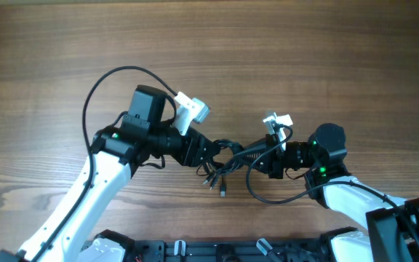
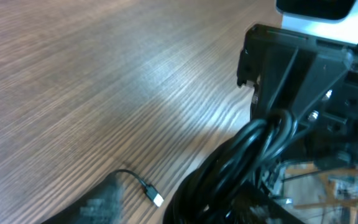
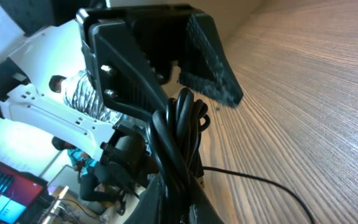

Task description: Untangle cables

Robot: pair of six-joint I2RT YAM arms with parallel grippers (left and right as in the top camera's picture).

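With right claw (image 1: 267, 158) pinching the cables (image 1: 221, 167) mid-frame and left claw closing on them, draw apart slowly over the worktop (image 1: 304, 51).

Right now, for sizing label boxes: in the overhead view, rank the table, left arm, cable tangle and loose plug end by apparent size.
1. wooden table
2. left arm
3. cable tangle
4. loose plug end
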